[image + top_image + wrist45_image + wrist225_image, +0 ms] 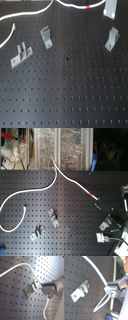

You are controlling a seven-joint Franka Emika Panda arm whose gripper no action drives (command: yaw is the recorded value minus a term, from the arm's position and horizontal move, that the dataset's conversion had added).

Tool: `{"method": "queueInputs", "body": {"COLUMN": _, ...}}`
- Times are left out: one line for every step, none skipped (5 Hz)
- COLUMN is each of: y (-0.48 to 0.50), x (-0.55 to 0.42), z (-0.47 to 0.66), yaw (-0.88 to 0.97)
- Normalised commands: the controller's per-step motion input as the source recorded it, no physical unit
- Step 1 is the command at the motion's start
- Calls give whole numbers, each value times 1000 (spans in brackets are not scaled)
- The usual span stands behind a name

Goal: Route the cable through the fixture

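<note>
The gripper (46,288) is clamped on the white cable (23,265) in the first wrist view, right beside a metal bracket (31,289). From there the cord arcs away across the black perforated board (15,303), its red band (91,194) showing in the second exterior view.

In the first exterior view, the black perforated board (70,95) lies bare across its whole near half, so a gripper can pass freely there. Three metal brackets (45,36) (20,54) (111,39) stand apart with wide gaps between them. The cable (30,12) runs along the far edge.
</note>
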Motion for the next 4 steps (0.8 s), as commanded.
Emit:
{"method": "queueInputs", "body": {"y": -28, "x": -13, "z": 311, "yaw": 0}}
{"method": "queueInputs", "body": {"y": -14, "x": 4, "z": 439, "yaw": 468}}
{"method": "queueInputs", "body": {"y": -18, "x": -4, "z": 389, "yaw": 966}}
{"method": "queueInputs", "body": {"y": 2, "x": 3, "z": 400, "yaw": 983}}
